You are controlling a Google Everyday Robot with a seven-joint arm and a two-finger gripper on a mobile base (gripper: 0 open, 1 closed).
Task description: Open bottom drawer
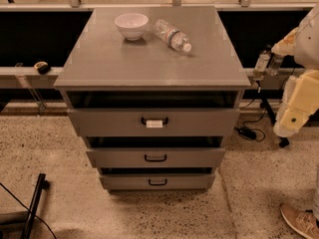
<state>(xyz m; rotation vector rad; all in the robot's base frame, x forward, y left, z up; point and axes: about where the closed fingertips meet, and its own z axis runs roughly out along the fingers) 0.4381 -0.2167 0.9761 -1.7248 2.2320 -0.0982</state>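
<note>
The grey cabinet [149, 63] has three drawers stacked at its front. The bottom drawer [124, 182] is the lowest and narrowest-looking, plain grey, with a small black loop handle [157, 182] and no label. Its front sits in line with the drawers above. My gripper [266, 63] hangs at the right, beside the cabinet's top right corner, well above and to the right of the bottom drawer. It holds nothing that I can see. The pale arm [299, 98] runs down the right edge.
A white bowl [131, 25] and a lying plastic water bottle [172, 35] are on the cabinet top. The top drawer [99, 122] bears a white label; the middle drawer [114, 158] is plain. A person's shoe [300, 221] is at the bottom right. A black stand leg [35, 200] is at the lower left.
</note>
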